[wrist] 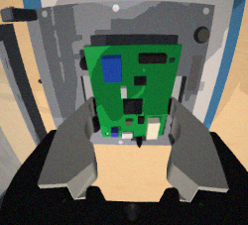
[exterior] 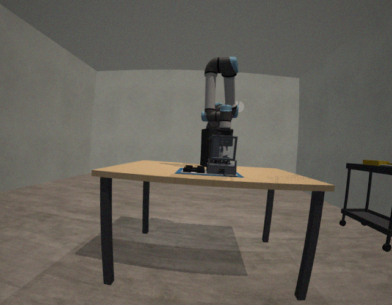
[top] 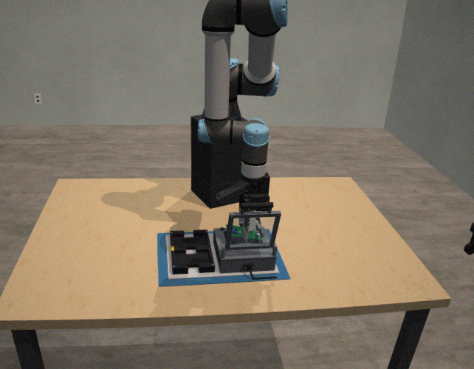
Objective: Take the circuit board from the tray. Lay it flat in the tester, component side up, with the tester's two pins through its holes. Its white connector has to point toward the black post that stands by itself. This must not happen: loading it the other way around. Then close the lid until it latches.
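Grey walls and a grey plank floor surround one light wooden table (top: 90,257) on dark legs. Off to the side stands one black cart (exterior: 370,165) with a yellow item on its top shelf.

On the table lies one blue mat (top: 162,280) carrying two fixtures side by side. One is a black tray (top: 189,251), its recess holding no board. Just beside it is a grey tester (top: 245,260), whose lid (top: 253,216), an open frame, stands raised upright.

One robot arm (top: 217,75), white and dark grey with pale blue caps, reaches down from a black pedestal (top: 201,167) into the tester.

Seen from the wrist, the hand (wrist: 133,126) has two grey fingers clamped on the side edges of one green circuit board (wrist: 149,76), component side facing the camera. The board hangs over the tester's grey bed; whether it touches the bed cannot be told. Its long axis runs away from the hand, toward the tester's far end. One white connector (wrist: 153,129) sits at the near end, between the fingers, and one blue square part (wrist: 111,68) lies near the far end. One lone black post (wrist: 201,34) stands on the bed beyond the board's far corner, on the opposite end from the connector.
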Motion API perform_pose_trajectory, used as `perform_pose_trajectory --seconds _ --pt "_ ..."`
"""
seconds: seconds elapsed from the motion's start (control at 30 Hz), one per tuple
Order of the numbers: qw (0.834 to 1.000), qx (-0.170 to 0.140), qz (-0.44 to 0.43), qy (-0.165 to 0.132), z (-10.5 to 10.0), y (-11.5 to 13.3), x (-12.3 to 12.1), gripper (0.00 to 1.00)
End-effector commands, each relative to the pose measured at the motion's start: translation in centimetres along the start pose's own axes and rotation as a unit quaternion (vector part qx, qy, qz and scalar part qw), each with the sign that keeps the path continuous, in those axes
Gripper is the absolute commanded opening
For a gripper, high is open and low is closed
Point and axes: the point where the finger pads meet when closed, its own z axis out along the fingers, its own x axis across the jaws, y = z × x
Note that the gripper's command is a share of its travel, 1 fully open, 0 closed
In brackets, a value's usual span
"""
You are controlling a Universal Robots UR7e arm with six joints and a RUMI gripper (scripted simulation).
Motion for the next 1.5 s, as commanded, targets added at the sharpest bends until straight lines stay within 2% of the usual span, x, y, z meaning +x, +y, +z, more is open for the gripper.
perform_pose_trajectory --seconds 0.0,1.47 --pt "1.0 0.0 0.0 -0.001 -0.07 -0.02 -0.1 0.39" --pt "1.0 0.0 0.007 -0.001 -0.07 -0.02 -0.1 0.39"
